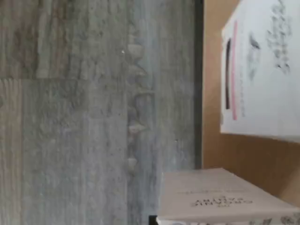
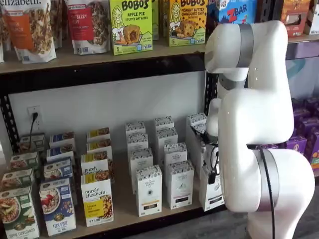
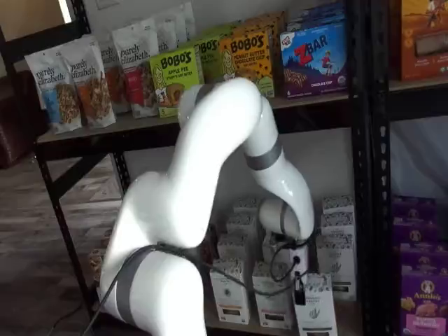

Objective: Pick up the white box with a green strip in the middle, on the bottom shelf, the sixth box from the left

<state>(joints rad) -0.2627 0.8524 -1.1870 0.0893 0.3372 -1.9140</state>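
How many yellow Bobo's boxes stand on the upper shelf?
2 in front: an apple pie box and, right of it, a peanut butter chocolate chip box. More may be hidden behind.

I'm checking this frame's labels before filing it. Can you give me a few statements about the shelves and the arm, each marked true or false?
1. The gripper is down at the front white box on the bottom shelf. True.
2. Its fingers are spread wide with nothing between them. False: they are shut on the white box.
3. Bobo's boxes stand on the shelf above. True.
4. The bottom shelf holds only white boxes. False: colourful cereal boxes stand there too.
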